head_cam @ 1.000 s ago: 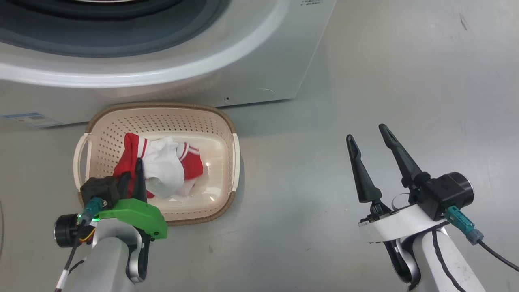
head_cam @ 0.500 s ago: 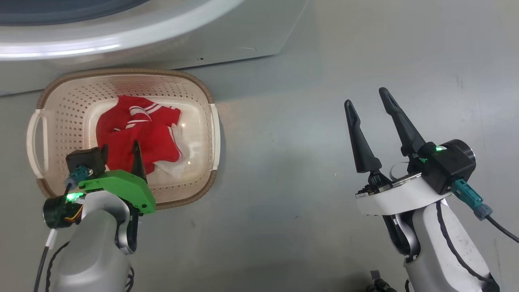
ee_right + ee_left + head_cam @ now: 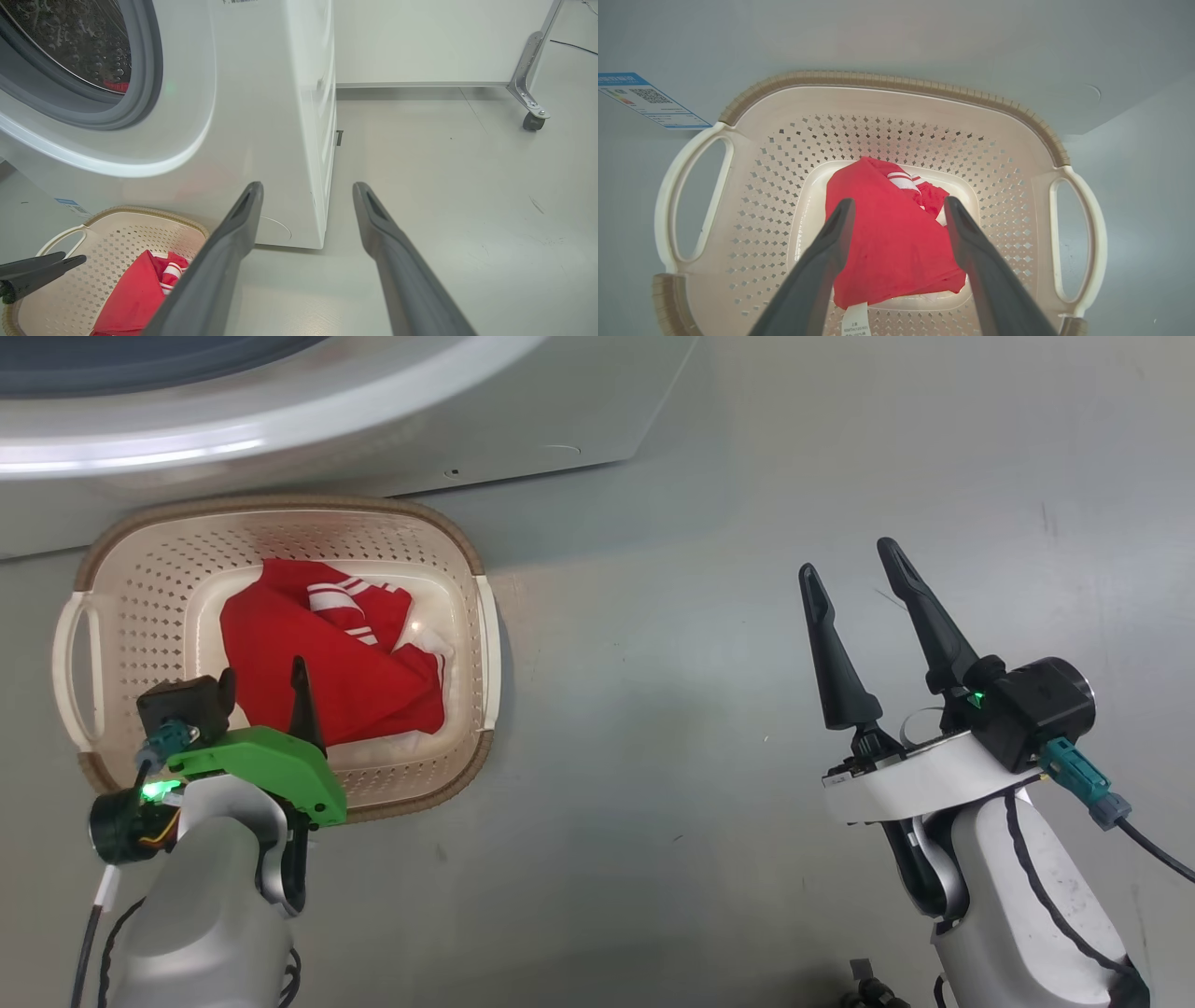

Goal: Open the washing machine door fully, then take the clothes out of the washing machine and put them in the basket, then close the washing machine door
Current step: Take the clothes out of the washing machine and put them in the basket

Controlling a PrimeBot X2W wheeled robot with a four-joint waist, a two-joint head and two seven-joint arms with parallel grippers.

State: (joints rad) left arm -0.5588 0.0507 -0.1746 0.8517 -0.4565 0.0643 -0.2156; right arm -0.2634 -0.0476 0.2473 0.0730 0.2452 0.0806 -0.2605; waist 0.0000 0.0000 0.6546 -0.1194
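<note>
Head view: noted clothes (image 3: 336, 672) lying inside basket (image 3: 280, 513), just before washing machine (image 3: 523, 420). Found left gripper (image 3: 264, 677) spread above them, holding nothing; right gripper (image 3: 848, 565) likewise spread and empty, well apart over floor (image 3: 653, 709).

Left wrist view: saw 2 fingers (image 3: 822, 261) parted over clothes, white label (image 3: 854, 322) at near edge.

Right wrist view: saw drum mouth (image 3: 140, 93) open, small red patch (image 3: 114, 85) inside, too small to tell.

Judged unloading largely done; door closing left to do.
</note>
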